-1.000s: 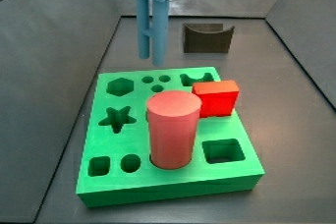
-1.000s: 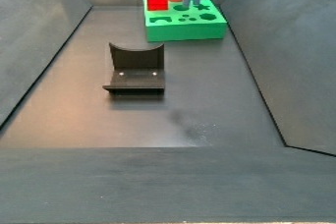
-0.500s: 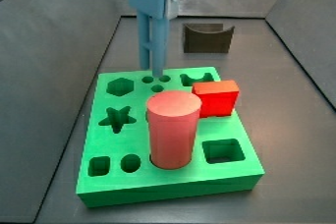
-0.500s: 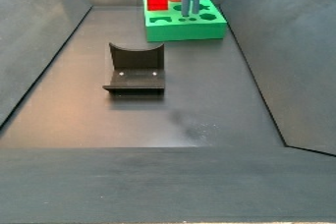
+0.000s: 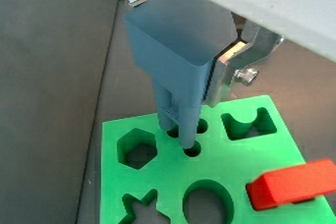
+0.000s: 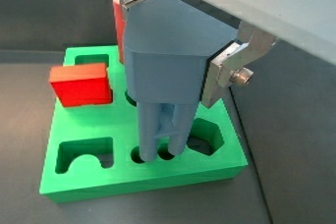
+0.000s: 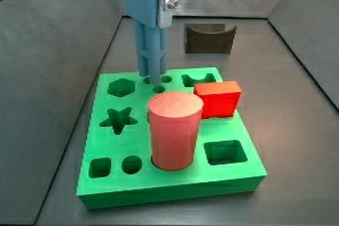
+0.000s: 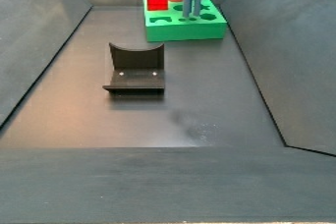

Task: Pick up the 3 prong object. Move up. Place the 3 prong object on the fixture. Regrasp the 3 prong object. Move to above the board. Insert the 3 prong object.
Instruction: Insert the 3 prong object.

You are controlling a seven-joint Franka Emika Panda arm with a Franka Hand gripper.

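Green board [image 7: 133, 141], claw [image 6: 184, 51]-held 3 prong object [image 6: 164, 81] just above it.

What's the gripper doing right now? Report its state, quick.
Gripper: shut on the 3 prong object, over the board, prongs just above the round holes.

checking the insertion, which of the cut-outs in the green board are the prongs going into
The three small round holes near the board's far edge, between the hexagon and the notched cut-out. The fingers hold the 3 prong object there.
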